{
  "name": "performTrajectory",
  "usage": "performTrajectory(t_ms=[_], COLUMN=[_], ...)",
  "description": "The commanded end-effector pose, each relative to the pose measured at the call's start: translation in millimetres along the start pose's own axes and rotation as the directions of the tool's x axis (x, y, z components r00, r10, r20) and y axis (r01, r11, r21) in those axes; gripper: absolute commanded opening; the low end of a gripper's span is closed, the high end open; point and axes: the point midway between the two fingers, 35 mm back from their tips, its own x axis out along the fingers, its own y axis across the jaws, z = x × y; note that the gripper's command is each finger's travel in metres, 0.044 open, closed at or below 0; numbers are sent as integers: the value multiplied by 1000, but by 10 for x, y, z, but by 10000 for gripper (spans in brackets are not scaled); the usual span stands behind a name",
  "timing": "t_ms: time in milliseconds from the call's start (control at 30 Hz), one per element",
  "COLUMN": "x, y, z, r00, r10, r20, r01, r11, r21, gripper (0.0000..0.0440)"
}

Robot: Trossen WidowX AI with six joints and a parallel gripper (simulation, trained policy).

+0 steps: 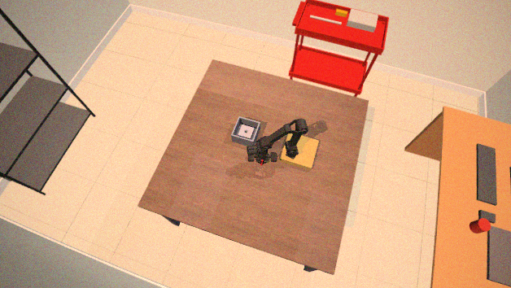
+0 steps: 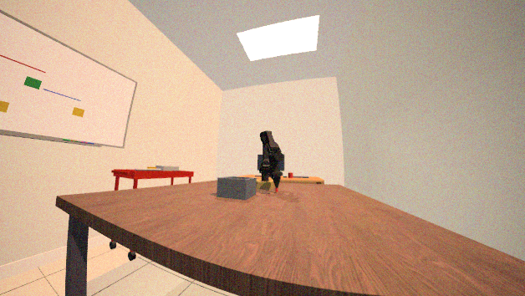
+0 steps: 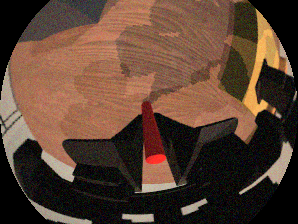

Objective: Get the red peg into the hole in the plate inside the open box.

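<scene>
The red peg [image 1: 262,162] [image 2: 277,190] [image 3: 152,135] stands about upright, its lower end at or close to the table top. My gripper [image 1: 263,159] [image 2: 277,186] [image 3: 148,117] points down with its fingers closed in on both sides of the peg, shut on it; the peg's bright red top end shows between the fingers in the wrist view. The grey open box [image 1: 244,141] [image 2: 236,188] stands apart from the peg, up and to the left of it in the top view. The pale plate [image 1: 242,128] with a small dark hole lies at the box's bottom, with nothing in the hole.
The arm's base stands on a yellow block [image 1: 308,148] [image 2: 264,184] to the right of the peg in the top view. The wooden table [image 1: 244,211] [image 2: 313,234] carries everything. A red cart [image 1: 329,67] stands beyond the table's far edge.
</scene>
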Motion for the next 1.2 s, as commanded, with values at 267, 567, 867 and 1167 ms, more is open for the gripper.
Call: performTrajectory(t_ms=[267,567,867,1167], x=[-458,-881,-1127,-1234], y=[248,489,681,811], z=[112,282,620,1004], r00=[992,976,957,943], r10=[96,171,209,220], r20=[77,137,199,250], r01=[-85,-144,-174,-191], r11=[988,972,968,972], r21=[-132,-186,-178,-136], gripper=[3,0,0,0])
